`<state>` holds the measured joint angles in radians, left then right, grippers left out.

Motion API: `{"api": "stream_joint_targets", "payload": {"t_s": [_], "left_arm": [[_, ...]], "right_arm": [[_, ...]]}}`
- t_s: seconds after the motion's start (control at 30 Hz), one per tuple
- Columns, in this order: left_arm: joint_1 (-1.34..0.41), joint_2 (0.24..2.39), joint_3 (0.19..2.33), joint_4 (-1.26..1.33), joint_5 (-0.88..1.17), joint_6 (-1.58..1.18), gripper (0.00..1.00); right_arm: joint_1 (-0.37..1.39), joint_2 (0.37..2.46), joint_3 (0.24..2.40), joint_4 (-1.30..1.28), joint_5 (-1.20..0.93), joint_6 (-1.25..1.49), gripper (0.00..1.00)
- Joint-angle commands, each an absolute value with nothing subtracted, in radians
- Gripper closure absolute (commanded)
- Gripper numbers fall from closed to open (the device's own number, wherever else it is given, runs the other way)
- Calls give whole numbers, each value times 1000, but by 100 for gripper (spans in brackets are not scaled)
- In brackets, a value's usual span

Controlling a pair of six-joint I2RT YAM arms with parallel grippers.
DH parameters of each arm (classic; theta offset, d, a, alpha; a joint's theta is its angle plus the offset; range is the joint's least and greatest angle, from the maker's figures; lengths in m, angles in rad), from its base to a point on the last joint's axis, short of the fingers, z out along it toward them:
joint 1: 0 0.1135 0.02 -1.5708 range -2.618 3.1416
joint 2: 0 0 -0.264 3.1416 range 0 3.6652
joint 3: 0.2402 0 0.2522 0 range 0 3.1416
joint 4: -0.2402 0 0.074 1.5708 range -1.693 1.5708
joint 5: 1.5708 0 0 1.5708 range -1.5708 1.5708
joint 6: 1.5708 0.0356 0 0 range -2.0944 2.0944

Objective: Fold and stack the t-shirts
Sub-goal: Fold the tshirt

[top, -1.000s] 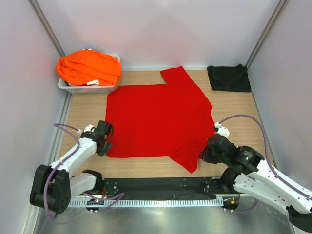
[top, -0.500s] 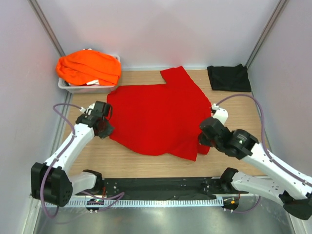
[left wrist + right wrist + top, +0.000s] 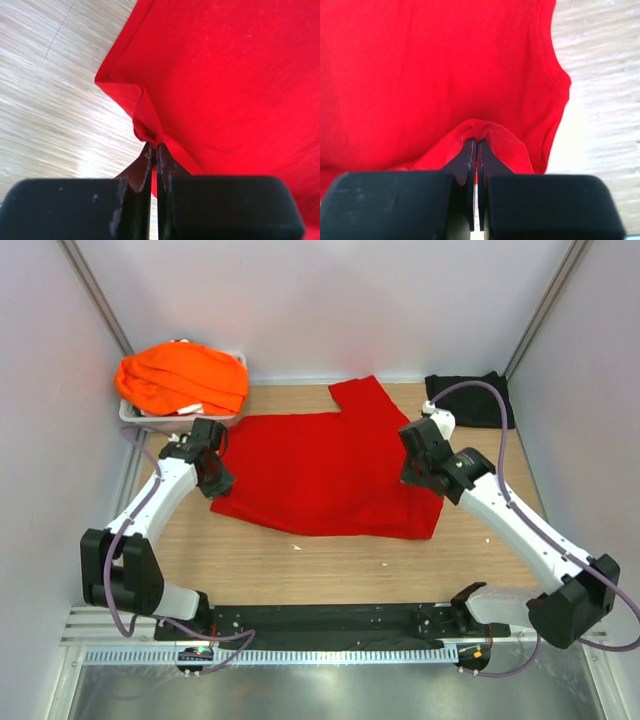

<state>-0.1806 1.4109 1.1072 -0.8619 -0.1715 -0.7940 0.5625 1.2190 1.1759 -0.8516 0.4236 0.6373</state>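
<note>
Red shirt (image 3: 330,475) lies mid-table (image 3: 300,570), one sleeve pointing far, its near part doubled over itself. Left gripper (image 3: 155,149) is pinched tight on a bunched fold at the shirt's left edge. Right gripper (image 3: 474,144) is likewise clamped on a fold at its right edge. Orange shirts (image 3: 182,378) are heaped in the tray (image 3: 150,421), far left. Black shirt (image 3: 468,400) lies far right.

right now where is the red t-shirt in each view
top external: red t-shirt in the middle of the wooden table.
left wrist: red t-shirt fills the upper right, edge pinched in left gripper.
right wrist: red t-shirt fills left and centre, fold pinched in right gripper.
shared landmark: the wooden table beside the cloth.
</note>
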Motion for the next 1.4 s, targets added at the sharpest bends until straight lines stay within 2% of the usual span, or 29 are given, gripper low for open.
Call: {"api": "stream_joint_targets", "payload": {"t_s": [0.0,0.83,1.3,1.37], "left_arm": [[-164,1442,1149,-841,-156,-764,100],[-72,1681,1216,-795,-181,-747,100],[-49,1758,1244,-785,-199,-758,100],[-49,1770,1255,-788,-206,-764,98]], "right_arm": [[517,1288,1249,-779,379,549,99],[364,1699,1568,-727,242,407,99],[331,1880,1655,-696,221,365,99],[328,1904,1669,-692,225,362,99]]}}
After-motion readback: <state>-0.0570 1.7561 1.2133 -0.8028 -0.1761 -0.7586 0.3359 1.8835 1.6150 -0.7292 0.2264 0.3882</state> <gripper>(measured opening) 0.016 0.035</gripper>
